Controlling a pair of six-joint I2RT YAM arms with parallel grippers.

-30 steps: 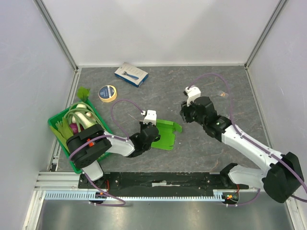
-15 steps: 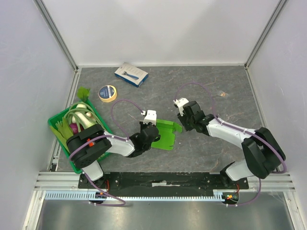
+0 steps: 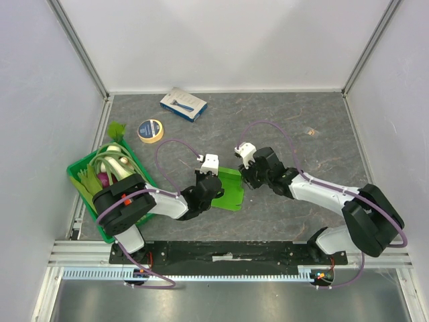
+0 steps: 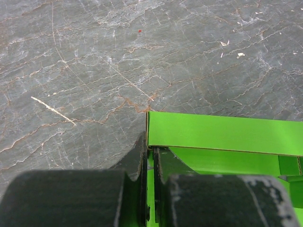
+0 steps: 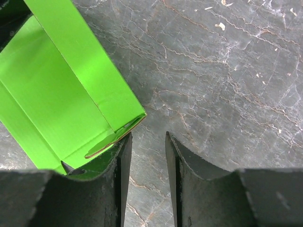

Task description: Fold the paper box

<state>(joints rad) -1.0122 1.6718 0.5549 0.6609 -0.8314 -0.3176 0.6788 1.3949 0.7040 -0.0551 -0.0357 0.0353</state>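
Observation:
The lime-green paper box [image 3: 229,188] lies partly formed on the table between the two arms. My left gripper [image 4: 150,156] is shut on the thin card of its left wall; a green side panel [image 4: 222,133] stands just beyond the fingertips. My right gripper [image 5: 146,142] is open with nothing between the fingers, low over the table at the box's right end. Its left finger [image 5: 120,161] is against the corner of the box [image 5: 71,90], where a tucked flap shows. In the top view the right gripper [image 3: 247,176] touches the box's right edge.
A darker green crate of vegetables [image 3: 90,176] stands at the left edge. A tape roll [image 3: 150,130] and a blue-and-white flat carton [image 3: 183,104] lie at the back left. Small white crumbs [image 3: 310,131] lie at the back right.
My right gripper has moved left and down to the box's right end. The flap that stuck out at the box's right side now lies pushed in. The left arm has not moved.

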